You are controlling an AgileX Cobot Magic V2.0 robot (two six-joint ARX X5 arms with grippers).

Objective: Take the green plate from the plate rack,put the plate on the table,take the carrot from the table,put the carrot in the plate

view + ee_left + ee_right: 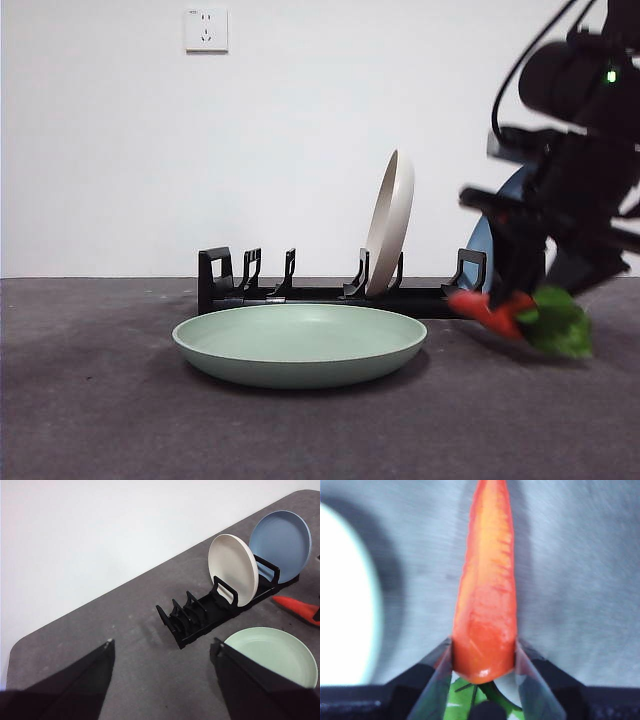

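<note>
The green plate (300,343) lies flat on the table (90,420) in front of the black plate rack (300,288). It also shows in the left wrist view (272,652) and as a bright edge in the right wrist view (345,600). My right gripper (520,300) is shut on the carrot (490,310), holding it just above the table to the right of the plate; its green leaves (560,325) point right. In the right wrist view the jaws clamp the carrot (485,605) at its thick end. My left gripper (162,652) is open and empty, high above the table.
A beige plate (390,220) stands upright in the rack and a blue plate (495,235) leans at its right end, partly behind the right arm. Both show in the left wrist view, beige (232,570) and blue (280,540). A wall socket (206,30) is behind.
</note>
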